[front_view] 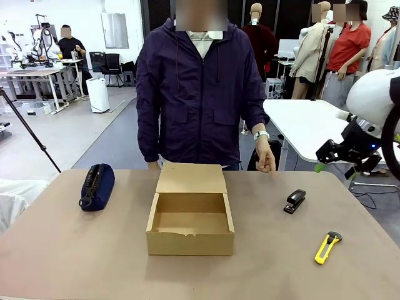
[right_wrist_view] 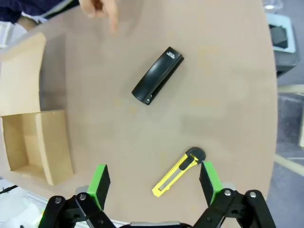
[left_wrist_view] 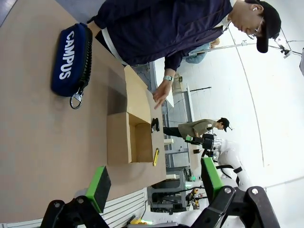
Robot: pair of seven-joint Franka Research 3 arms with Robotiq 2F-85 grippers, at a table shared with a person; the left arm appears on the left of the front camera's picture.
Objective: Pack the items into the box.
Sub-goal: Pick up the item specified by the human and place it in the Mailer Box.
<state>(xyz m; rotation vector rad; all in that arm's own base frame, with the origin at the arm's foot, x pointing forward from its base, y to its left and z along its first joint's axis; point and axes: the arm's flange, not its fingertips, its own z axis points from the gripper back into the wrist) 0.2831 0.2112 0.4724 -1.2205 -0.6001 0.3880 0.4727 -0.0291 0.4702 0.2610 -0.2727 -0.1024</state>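
1. My right hand [right_wrist_view: 153, 178] hangs above the right side of the tabletop [front_view: 75, 250]. Its fingers are spread wide and hold nothing.
2. My left hand [left_wrist_view: 154, 183] is spread wide too, with nothing in it. It hangs high over the left side, well apart from both items. So I think the right arm should do the picking.
3. The yellow utility knife [right_wrist_view: 178, 173] is the nearest thing to me. It lies flat, right below my right hand. In the right wrist view it sits between the two green pads, with its black end just beside one pad.
4. The knife's long side runs on a slant across the gap between my fingers. I think I must turn the wrist first, so the fingers can close across its thin side.
5. I cannot tell if the blade is out.
6. The black stapler [right_wrist_view: 157, 76] lies flat farther out, also on a slant, well apart from the knife.
7. The cardboard box [front_view: 190, 240] stands in the middle, to the left of both items. Its flap lid [front_view: 190, 178] is folded back toward the far side.
8. The box looks empty, but its front wall hides the near part of its floor.
9. A navy pouch [front_view: 98, 185] lies far off to the left.
10. The person's hand [front_view: 267, 161] points down near the far edge, beyond the stapler. I cannot tell if the finger touches the tabletop.
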